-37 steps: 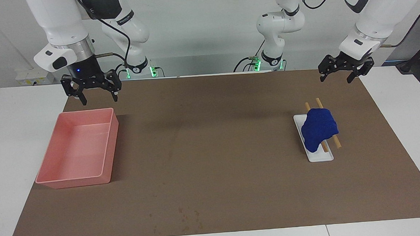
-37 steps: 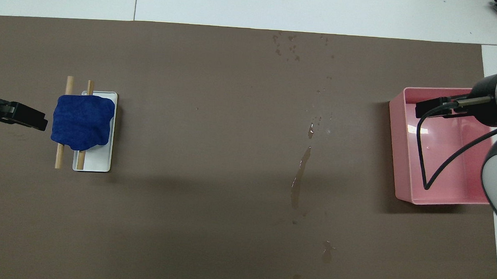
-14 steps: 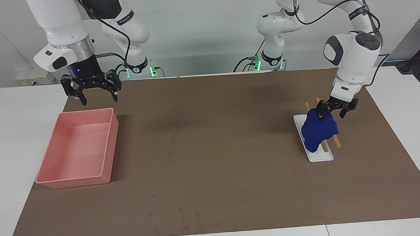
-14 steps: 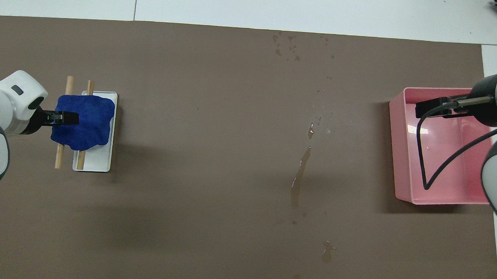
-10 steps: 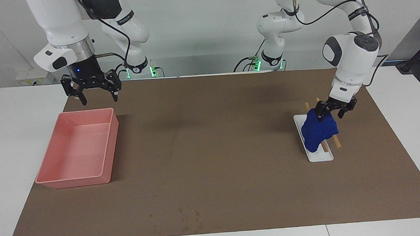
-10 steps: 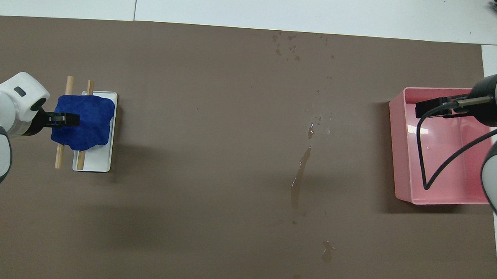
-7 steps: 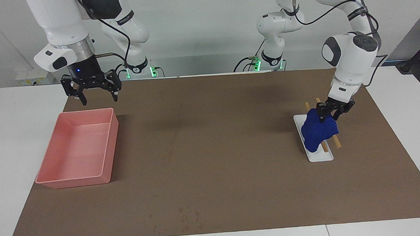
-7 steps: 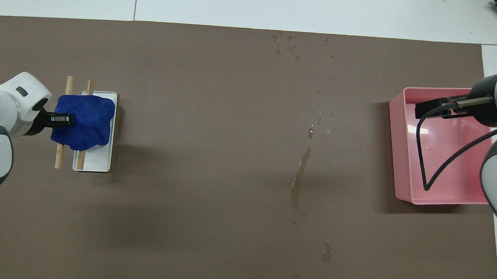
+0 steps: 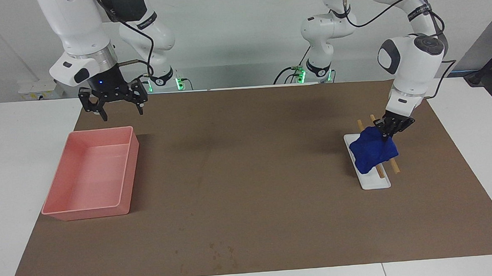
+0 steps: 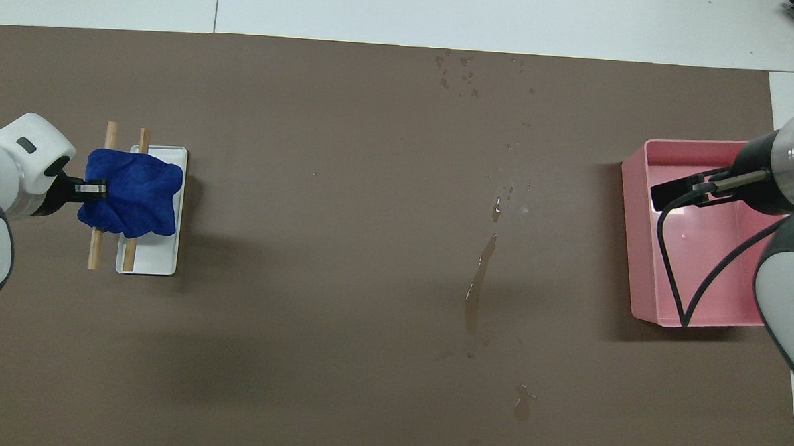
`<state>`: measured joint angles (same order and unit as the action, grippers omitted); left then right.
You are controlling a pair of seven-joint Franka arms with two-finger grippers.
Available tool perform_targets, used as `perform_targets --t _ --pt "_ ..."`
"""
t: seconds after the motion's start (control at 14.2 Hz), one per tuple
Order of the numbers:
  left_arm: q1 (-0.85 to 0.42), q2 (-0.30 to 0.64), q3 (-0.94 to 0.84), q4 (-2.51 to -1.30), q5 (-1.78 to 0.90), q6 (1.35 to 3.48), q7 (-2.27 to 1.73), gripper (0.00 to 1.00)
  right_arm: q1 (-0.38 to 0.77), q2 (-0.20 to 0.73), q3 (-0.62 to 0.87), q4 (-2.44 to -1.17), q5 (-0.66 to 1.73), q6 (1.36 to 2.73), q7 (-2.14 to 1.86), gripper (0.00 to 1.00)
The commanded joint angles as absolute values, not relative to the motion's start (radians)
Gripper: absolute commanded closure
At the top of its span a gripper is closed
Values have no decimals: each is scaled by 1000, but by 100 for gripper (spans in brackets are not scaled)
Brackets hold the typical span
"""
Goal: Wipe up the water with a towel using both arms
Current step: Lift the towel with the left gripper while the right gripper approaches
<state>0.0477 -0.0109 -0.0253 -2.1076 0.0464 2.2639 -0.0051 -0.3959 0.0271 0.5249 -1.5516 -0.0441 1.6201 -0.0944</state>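
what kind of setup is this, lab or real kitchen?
Looks like a robotics lab bench, not a kitchen. Two white arms are mounted at a white table covered by a brown mat. Staged props: a pink tray, and the towel pinched by the left gripper; the right gripper waits open.

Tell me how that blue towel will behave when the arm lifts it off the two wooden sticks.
The towel looks soft and floppy: it sags over the sticks, so it will probably hang limp from the left hand pinching one edge. It seems light. Its fuzzy fabric likely grips well, though it might drag a stick along.
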Motion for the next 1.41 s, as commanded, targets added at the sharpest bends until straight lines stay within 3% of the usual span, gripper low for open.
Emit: perform_targets --t 0.0,0.42,0.78,0.99,1.2,1.34 --pt "49 -5 -26 -2102 63 2266 -25 100 -405 14 535 -1557 24 1579 -167 0" --pt "48 -6 -32 -1956 43 2077 -98 100 -407 14 534 -1560 103 1598 -184 0" --pt "-17 -17 -43 -1878 -254 1982 -551 100 -344 -15 546 -1595 153 1614 -172 0" --pt "-109 -20 -43 -1878 -407 1990 -893 100 -287 -37 546 -1640 153 1675 -186 0" --pt "-178 -31 -43 -1891 -555 1982 -1119 100 -206 -93 548 -1768 160 1859 -222 0" --pt "-207 -34 -49 -1891 -641 1993 -1265 100 -149 -98 548 -1798 161 1907 -227 0"
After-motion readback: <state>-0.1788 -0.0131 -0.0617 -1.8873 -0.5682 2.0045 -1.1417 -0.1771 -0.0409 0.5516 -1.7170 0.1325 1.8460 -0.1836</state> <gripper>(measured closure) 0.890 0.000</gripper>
